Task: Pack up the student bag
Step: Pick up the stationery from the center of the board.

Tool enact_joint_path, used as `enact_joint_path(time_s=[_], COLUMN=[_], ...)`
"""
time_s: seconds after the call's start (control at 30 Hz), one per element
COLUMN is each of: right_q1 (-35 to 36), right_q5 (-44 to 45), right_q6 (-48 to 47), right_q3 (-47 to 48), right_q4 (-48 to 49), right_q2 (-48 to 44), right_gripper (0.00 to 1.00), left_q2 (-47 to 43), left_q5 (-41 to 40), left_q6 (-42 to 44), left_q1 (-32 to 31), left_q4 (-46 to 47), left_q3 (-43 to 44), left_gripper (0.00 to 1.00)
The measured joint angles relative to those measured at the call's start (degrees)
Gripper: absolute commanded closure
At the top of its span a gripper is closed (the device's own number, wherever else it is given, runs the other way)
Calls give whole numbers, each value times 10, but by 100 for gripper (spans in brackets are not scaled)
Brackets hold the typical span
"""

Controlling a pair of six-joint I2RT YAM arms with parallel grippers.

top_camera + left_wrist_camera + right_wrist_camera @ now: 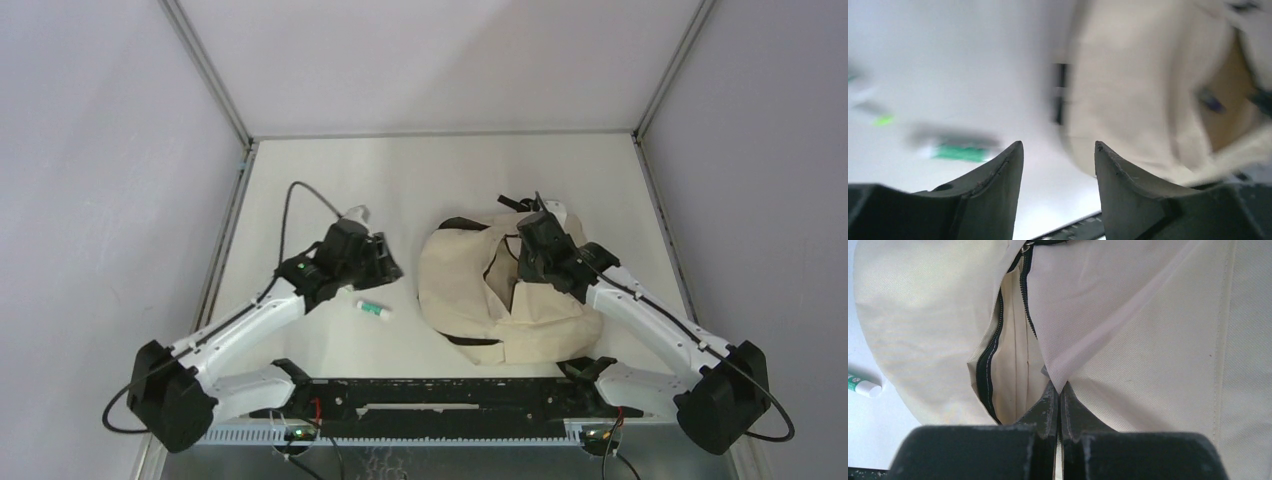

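The student bag [460,285] lies on the white table right of centre, a cream canvas bag with black zip trim [990,350] and its mouth gaping. My right gripper [522,262] is over the bag, shut on a fold of its fabric [1058,387] beside the opening. My left gripper [385,262] hangs open and empty over the table, just left of the bag [1133,90], its jaws standing well apart [1058,150]. A small green-and-white tube [373,310] lies on the table near it, blurred in the left wrist view [960,152]. A small dark thing [1210,100] shows inside the bag, too blurred to name.
A black rail [440,392] runs along the near edge between the arm bases. Pale walls with metal corner posts [215,80] close in the table on three sides. The left arm's cable [300,195] loops above the table behind it.
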Motion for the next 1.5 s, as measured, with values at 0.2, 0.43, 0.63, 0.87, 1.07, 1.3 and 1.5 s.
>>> enact_joint_path(time_s=[0.2, 0.43, 0.63, 0.87, 1.07, 1.3, 1.5], right_q1=[2, 7, 8, 8, 8, 8, 8], right_q5=[-8, -15, -16, -14, -14, -14, -14], right_q6=[0, 0, 0, 0, 0, 0, 0], right_q3=[0, 0, 0, 0, 0, 0, 0], right_q4=[8, 17, 19, 19, 19, 21, 21], right_q2=[11, 12, 12, 14, 20, 32, 34], right_gripper=[100, 100, 100, 100, 100, 100, 100], left_q2=[-61, -33, 49, 113, 122, 146, 164], left_q5=[-106, -154, -172, -174, -173, -174, -174], left_q6=[-14, -30, -45, -49, -50, -50, -50], left_q1=[111, 186, 220, 223, 225, 231, 233], left_q4=[-68, -57, -19, 2, 17, 20, 25], left_q3=[-87, -94, -93, -82, -72, -51, -42], left_gripper=[28, 33, 35, 40, 44, 44, 44])
